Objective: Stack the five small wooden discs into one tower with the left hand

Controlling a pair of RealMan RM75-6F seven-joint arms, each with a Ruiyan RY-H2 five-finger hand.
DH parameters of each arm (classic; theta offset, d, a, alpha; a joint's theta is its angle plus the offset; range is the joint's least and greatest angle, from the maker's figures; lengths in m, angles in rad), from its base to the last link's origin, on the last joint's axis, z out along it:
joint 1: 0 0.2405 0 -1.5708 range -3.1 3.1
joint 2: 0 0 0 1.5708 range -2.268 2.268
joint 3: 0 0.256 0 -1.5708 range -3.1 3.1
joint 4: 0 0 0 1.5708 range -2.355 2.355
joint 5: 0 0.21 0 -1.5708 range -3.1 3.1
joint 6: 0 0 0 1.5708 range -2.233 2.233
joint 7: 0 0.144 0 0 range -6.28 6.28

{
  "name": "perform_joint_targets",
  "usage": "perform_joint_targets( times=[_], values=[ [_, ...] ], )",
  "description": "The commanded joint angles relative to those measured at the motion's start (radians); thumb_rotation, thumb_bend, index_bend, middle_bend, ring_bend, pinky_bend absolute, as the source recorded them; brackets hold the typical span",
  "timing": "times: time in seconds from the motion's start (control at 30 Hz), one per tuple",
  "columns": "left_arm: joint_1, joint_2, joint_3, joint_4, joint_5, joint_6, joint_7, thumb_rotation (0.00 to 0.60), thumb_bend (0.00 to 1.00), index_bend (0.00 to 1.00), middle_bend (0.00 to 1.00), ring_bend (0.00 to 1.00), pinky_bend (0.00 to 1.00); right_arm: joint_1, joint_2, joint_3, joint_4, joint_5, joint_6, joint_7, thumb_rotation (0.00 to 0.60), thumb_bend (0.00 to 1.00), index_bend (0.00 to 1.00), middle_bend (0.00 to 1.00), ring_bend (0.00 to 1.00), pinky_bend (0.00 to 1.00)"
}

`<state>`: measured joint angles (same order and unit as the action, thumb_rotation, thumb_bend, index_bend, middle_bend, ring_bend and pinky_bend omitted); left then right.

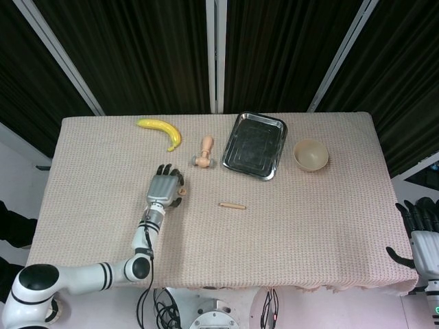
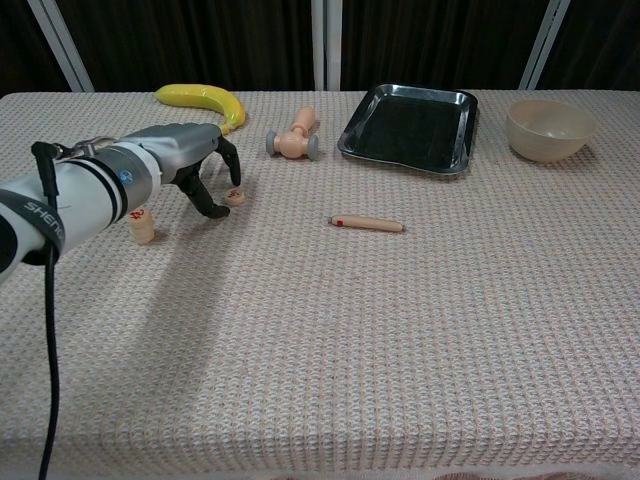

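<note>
On the far side of the table (image 2: 420, 330), a dark metal tray (image 2: 408, 126) and, to its right, a cream bowl (image 2: 549, 129) both look bare inside. A woven beige cloth covers the top; black curtains hang behind. The left hand (image 2: 190, 160) arches over a single wooden disc (image 2: 235, 196), fingers spread around it; contact cannot be told. A short disc stack (image 2: 142, 226) stands nearer left. The right hand (image 1: 420, 233) waits off the table's right edge, fingers apart, holding nothing
</note>
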<state>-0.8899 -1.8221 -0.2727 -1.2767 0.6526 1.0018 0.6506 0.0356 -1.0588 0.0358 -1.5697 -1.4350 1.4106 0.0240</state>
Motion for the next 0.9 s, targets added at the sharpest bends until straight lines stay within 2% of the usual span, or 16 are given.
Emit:
perform_joint_targets(
  times=[0.03, 0.47, 0.9],
  values=[
    [0.002, 0.001, 0.002, 0.004, 0.013, -0.008, -0.015, 0.6, 0.28, 0.42, 0.18, 0.0, 0.0, 0.0, 0.0, 0.0, 0.001, 0.001, -0.001, 0.0, 0.6, 0.14, 0.0, 0.0, 0.0, 0.0],
    [0.006, 0.009, 0.01, 0.005, 0.045, -0.038, -0.063, 0.6, 0.28, 0.43, 0.19, 0.0, 0.0, -0.001, 0.0, 0.0, 0.0, 0.002, -0.001, -0.001, 0.6, 0.14, 0.0, 0.0, 0.0, 0.0],
    [0.006, 0.014, 0.007, -0.01, 0.049, -0.026, -0.068, 0.6, 0.28, 0.55, 0.2, 0.0, 0.0, 0.0, 0.003, 0.002, -0.001, 0.004, -0.004, -0.002, 0.6, 0.14, 0.0, 0.0, 0.0, 0.0]
  ],
)
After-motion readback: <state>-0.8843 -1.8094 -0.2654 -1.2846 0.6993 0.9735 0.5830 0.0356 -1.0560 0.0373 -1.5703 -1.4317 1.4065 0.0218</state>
